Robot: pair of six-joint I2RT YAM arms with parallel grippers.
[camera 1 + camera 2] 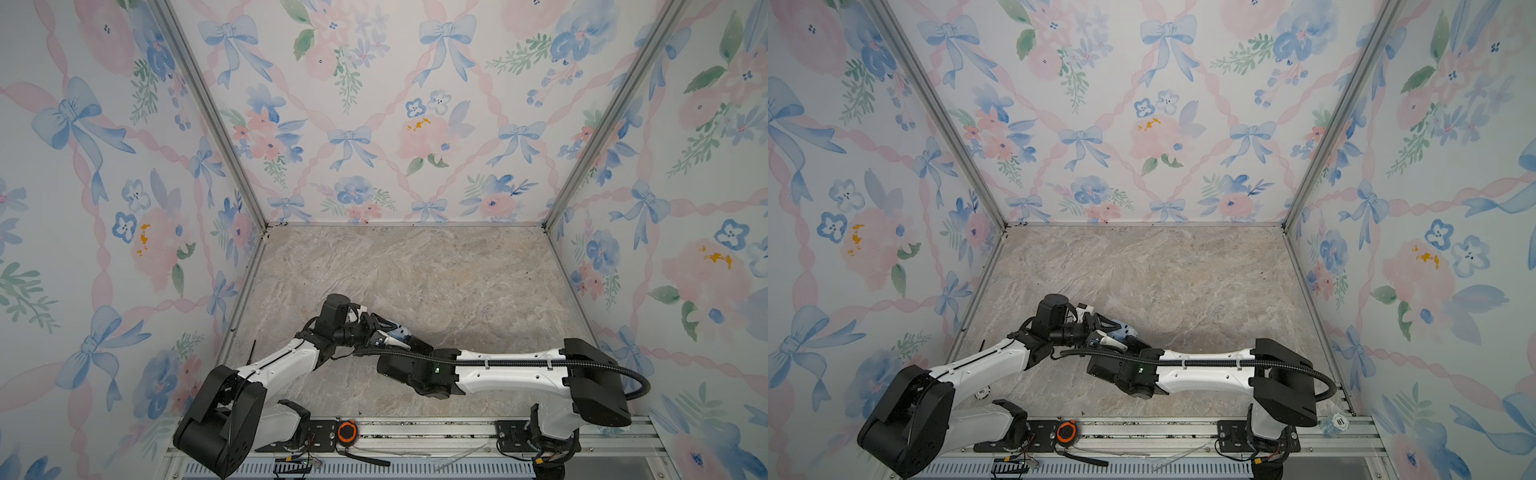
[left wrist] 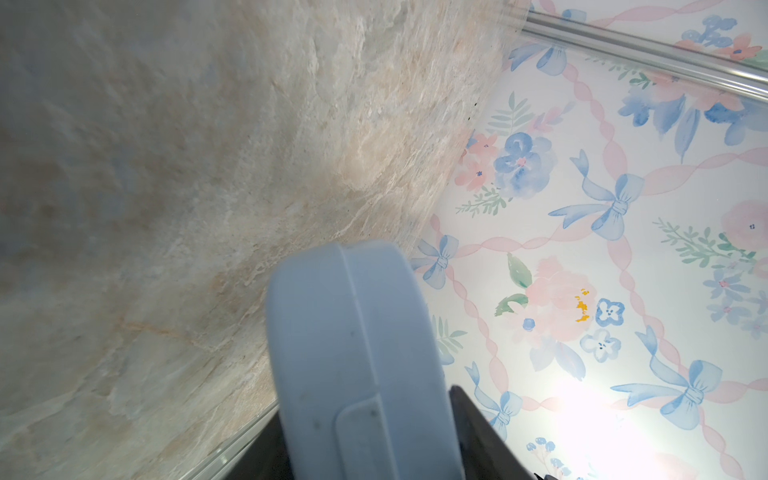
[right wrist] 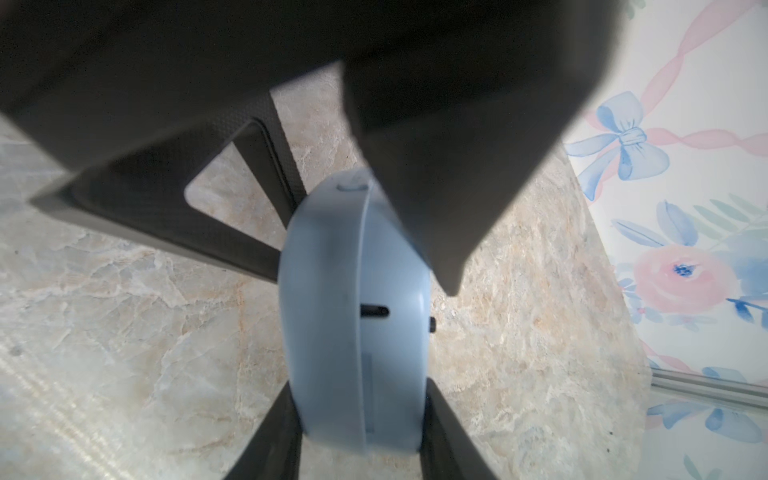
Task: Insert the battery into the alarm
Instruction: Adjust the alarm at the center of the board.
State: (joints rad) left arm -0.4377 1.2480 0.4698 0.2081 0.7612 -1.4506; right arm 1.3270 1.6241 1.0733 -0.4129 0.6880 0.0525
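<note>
Marbled desk (image 1: 457,282) lay within floral walls (image 1: 374,124). The alarm (image 3: 357,311) was held edge-on, right gripper (image 3: 361,390) clamped across its body; left gripper (image 2: 374,436) straddled it, grip unconfirmed. The battery was not sighted. Recommended: hold the alarm steady, present its back, seat the battery squarely.

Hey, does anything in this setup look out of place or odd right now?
Two things. An orange-and-black tape measure sits on the front rail, off the table. And the battery shows in no view, while the alarm is held edge-on in the right gripper.
</note>
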